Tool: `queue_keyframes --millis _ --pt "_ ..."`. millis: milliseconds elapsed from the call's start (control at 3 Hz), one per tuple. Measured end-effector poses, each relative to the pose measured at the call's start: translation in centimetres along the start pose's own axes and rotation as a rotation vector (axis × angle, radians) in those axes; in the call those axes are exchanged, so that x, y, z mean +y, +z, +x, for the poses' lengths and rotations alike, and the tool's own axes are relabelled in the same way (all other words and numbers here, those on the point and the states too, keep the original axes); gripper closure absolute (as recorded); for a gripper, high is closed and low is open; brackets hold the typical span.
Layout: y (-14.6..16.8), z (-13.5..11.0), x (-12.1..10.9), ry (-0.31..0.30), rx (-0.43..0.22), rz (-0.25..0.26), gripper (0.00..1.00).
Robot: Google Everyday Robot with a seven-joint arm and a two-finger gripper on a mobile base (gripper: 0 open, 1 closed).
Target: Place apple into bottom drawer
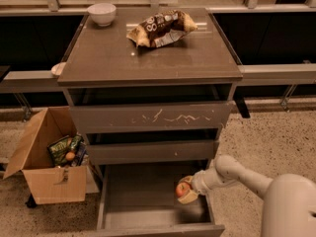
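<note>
Your white two-finger gripper (186,192) is clasped on the round red-orange apple (182,188). It holds the apple inside the wide grey-brown bottom drawer (143,194), which is pulled open, near its right wall. Whether the apple touches the smooth floor, you cannot tell.

Smooth white rounded arm (238,175) tipped with cream jaws.

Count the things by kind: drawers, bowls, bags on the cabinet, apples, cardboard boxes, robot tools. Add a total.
3 drawers: top, middle, bottom drawer
1 bowl
1 bag on cabinet
1 apple
1 cardboard box
1 tool, gripping apple over bottom drawer
Total: 8
</note>
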State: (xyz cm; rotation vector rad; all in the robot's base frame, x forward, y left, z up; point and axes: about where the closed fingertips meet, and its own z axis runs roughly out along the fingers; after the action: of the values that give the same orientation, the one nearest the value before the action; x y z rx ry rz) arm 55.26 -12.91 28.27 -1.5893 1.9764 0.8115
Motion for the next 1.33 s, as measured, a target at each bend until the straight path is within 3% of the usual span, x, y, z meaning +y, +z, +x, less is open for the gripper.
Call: queue_keyframes --millis 333,667,1333 --pt "4.6 3.3 -1.4 0.006 -0.025 -0.04 1.0" --pt "7.6 5.6 -2.4 0.034 -0.054 -0.023 1.0" --pt "10.9 7.4 -3.6 0.09 -0.098 -0.006 0.59"
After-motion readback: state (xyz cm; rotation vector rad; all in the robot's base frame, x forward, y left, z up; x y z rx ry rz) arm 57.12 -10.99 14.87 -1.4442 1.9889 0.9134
